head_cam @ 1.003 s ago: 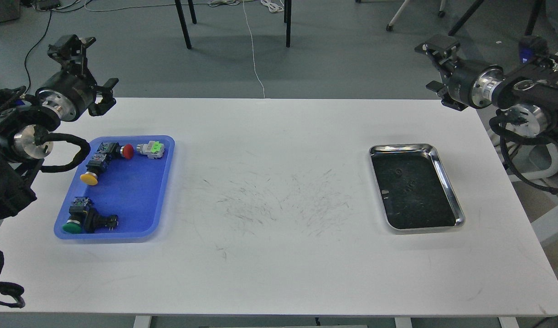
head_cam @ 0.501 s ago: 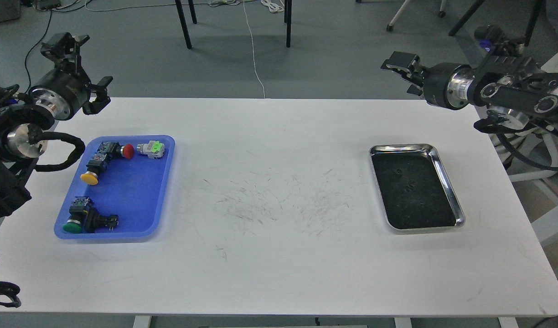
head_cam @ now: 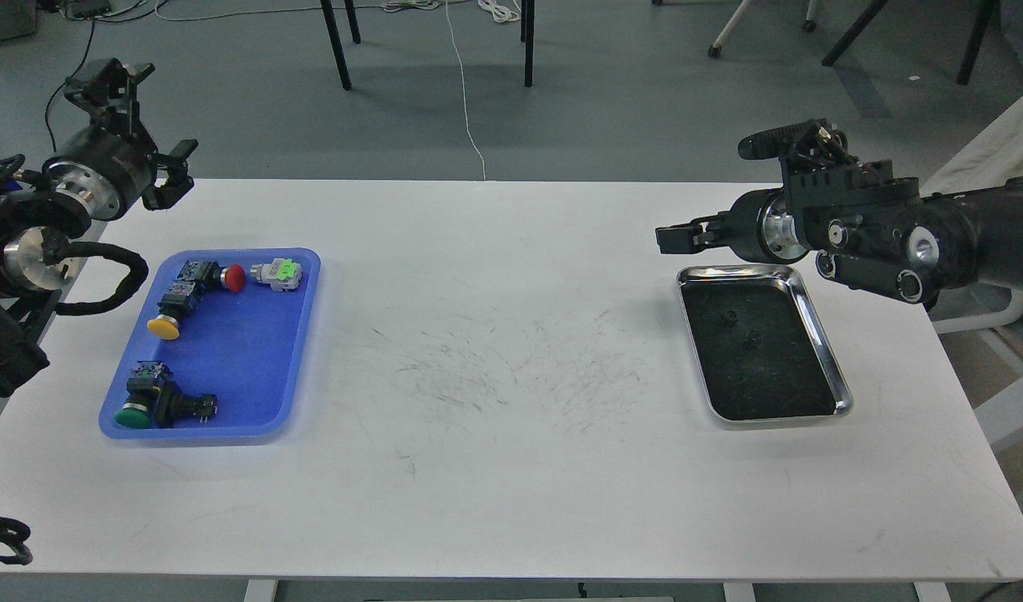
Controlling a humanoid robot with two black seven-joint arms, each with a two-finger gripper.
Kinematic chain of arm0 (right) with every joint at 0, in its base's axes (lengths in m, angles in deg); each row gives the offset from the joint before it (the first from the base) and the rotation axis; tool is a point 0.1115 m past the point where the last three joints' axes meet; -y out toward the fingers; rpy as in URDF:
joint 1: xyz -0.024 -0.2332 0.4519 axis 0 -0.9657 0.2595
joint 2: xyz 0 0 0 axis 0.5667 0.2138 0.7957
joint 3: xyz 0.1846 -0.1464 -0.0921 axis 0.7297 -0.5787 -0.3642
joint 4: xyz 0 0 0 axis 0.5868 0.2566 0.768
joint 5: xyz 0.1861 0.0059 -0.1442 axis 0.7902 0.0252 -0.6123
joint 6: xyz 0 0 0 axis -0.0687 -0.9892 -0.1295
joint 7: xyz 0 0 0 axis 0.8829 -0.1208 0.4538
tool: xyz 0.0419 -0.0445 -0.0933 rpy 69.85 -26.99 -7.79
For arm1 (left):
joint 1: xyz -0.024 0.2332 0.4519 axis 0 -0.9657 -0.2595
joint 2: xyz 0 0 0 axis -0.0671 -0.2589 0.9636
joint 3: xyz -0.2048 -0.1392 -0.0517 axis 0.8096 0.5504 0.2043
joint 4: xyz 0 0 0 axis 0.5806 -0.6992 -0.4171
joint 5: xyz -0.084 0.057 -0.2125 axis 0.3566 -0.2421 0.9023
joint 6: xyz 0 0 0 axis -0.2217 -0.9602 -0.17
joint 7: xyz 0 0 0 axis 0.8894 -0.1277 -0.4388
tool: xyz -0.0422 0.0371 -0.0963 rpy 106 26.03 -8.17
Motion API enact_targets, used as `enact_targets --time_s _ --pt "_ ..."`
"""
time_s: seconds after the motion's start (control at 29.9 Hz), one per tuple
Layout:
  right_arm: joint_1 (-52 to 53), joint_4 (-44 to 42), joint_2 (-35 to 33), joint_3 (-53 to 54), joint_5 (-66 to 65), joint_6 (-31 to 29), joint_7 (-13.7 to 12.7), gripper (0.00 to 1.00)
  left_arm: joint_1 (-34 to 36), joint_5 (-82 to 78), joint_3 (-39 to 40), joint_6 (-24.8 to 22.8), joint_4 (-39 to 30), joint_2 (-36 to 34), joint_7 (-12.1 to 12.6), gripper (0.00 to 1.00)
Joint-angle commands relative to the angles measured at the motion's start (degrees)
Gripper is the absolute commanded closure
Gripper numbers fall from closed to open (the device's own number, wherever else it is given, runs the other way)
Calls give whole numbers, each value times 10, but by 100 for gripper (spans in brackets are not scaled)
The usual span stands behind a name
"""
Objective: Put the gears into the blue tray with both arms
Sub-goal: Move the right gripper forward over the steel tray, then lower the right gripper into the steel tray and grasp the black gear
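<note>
Two tiny black gears (head_cam: 730,318) (head_cam: 753,339) lie on the dark bottom of the steel tray (head_cam: 821,330) at the right. The blue tray (head_cam: 227,368) sits at the left with several push-button switches in it. My left gripper (head_cam: 162,110) hangs open and empty above the table's far left corner, behind the blue tray. My right gripper (head_cam: 674,238) points left, above the steel tray's far left corner. It is seen side-on, so its fingers overlap and cannot be told apart. Nothing shows in it.
In the blue tray are switches with a red cap (head_cam: 235,278), a yellow cap (head_cam: 163,327) and a green cap (head_cam: 132,415), plus a grey-green one (head_cam: 279,273). The white table (head_cam: 495,468) has scuff marks at its middle. Chair legs (head_cam: 336,42) stand beyond the far edge.
My right arm swung down and to the left, from beyond the far right corner to just over the steel tray's far left corner. My left gripper drifted slightly left and up.
</note>
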Motion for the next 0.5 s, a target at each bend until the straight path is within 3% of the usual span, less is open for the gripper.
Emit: enact_targets --time_s 0.0,0.2,0.47 --pt "-2 0 2 -16 -17 0 20 3 -2 0 0 0 0 -1 0 1" --pt "-2 9 -3 -41 -36 -1 52 4 -4 0 0 0 1 -2 0 1" --pt "3 11 -31 -63 -128 -3 148 5 -5 -1 0 0 1 -2 0 1"
